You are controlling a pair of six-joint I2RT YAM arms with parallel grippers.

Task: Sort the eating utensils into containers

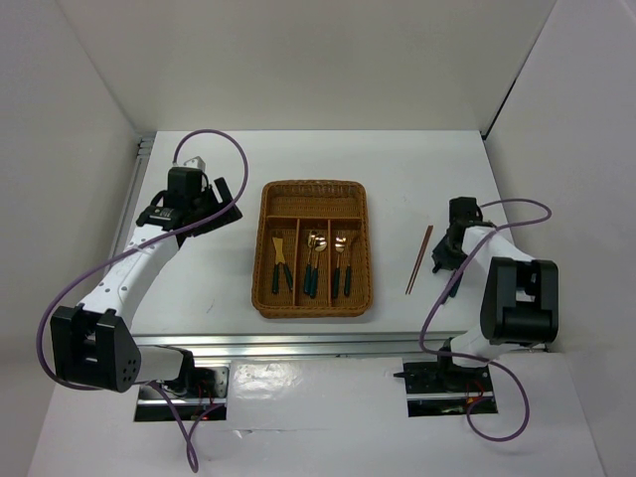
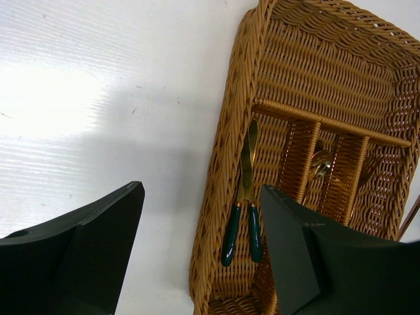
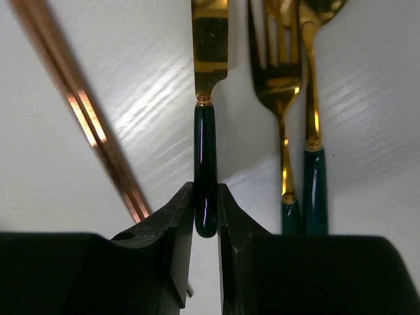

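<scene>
The wicker tray (image 1: 260,248) sits mid-table. It holds knives (image 1: 280,263) in its left long section, spoons (image 1: 314,260) in the middle one and forks (image 1: 340,263) in the right one; the crosswise far section is bare. My right gripper (image 3: 205,210) is shut on the green handle of a knife (image 3: 205,151). A fork (image 3: 279,85) and a spoon (image 3: 314,170) lie just right of it, and the chopsticks (image 3: 85,111) lie to its left. My left gripper (image 2: 202,197) is open and empty over the bare table, left of the tray.
In the top view the chopsticks (image 1: 418,259) lie on the table between the tray and my right gripper (image 1: 449,260). My left gripper (image 1: 214,214) hovers left of the tray's far corner. White walls close in the table on three sides.
</scene>
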